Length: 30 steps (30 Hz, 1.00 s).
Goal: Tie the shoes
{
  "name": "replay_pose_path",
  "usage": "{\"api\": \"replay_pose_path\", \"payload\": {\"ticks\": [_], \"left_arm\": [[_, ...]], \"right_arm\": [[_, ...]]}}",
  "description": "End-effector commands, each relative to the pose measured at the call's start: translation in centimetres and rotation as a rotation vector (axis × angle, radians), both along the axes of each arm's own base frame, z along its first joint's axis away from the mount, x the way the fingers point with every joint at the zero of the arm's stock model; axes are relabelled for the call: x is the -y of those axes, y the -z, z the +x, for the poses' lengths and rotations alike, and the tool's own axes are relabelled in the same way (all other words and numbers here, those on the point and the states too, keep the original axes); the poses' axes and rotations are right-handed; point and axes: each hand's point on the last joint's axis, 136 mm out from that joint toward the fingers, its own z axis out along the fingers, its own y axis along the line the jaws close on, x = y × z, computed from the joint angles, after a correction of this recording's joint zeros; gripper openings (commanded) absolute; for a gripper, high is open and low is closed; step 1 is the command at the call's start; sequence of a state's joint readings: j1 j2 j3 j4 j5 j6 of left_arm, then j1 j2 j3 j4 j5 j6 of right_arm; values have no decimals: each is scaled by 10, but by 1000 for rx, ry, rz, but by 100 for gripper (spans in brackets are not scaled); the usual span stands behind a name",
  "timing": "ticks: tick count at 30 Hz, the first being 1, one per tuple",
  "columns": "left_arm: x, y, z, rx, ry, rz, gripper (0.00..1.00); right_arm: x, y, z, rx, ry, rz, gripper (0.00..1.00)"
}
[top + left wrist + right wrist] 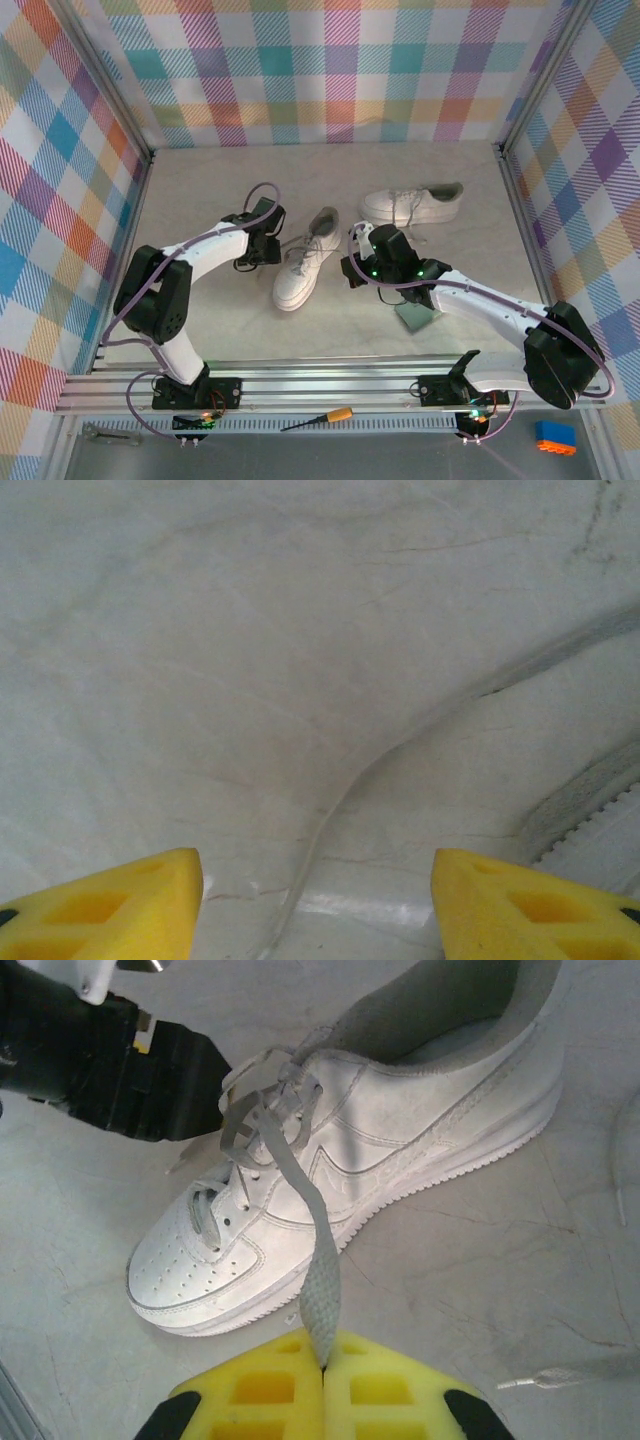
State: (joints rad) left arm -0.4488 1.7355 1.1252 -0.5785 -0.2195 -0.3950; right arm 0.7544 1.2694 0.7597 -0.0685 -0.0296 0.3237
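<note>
The near shoe [303, 264] stands on its sole around the middle of the table [220, 190], toe toward the arms' bases and its grey-lined opening turned toward the back wall. The far shoe [412, 205] sits behind it and to the right, well apart, toe pointing left. The right arm reaches in low from the right, bent at the elbow. Its right pincer [325, 1380] is pressed together on the flat lace [312, 1220] of the near shoe. The lace rises from the eyelets and runs taut down into the yellow fingers [270, 1390]. From above, this pincer sits just beside the shoe's right flank. The left arm folds up and over from its base, so the left pincer [315, 905] hangs low at the shoe's left side. Its yellow fingers are spread apart over bare table, and a thin lace strand [345, 785] lies on the surface between them, untouched. A small green pad [412, 318] lies near the right forearm. The table is pale and marbled, fenced by aluminium rails and bright plaid walls [330, 70]. In front of the bases lie an orange-handled screwdriver [318, 418] and a blue and orange block [555, 438].
</note>
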Motion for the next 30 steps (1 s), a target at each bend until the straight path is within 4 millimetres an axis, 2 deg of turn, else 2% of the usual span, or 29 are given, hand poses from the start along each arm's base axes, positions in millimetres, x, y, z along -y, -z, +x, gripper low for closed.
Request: {"api": "replay_pose_path", "payload": {"ticks": [1,10,15,16,21,23,25,30], "left_arm": [[3,8,-1,-71,38,3,63],[2,32,5,-137,20,-22,63],[-1,46,2,-168,-2,-49,58],[-2,49,0,-175,-8,-54,55],[-13,53,-8,-178,-51,-46,19],[-22,41,-8,-140,-81,-29,9],[-36,19,-7,-70,-132,12,1],[-77,-53,-6,160,-307,44,0]], "right_arm": [[-1,-14,2,32,-5,-1,0],[-2,-18,0,32,-19,2,0],[-3,-18,-1,26,-21,9,0],[-3,-16,-1,23,-19,6,0],[-1,-18,1,25,-5,5,0],[2,-18,4,24,29,1,0],[6,-21,9,29,65,0,0],[11,-23,16,12,149,18,0]]}}
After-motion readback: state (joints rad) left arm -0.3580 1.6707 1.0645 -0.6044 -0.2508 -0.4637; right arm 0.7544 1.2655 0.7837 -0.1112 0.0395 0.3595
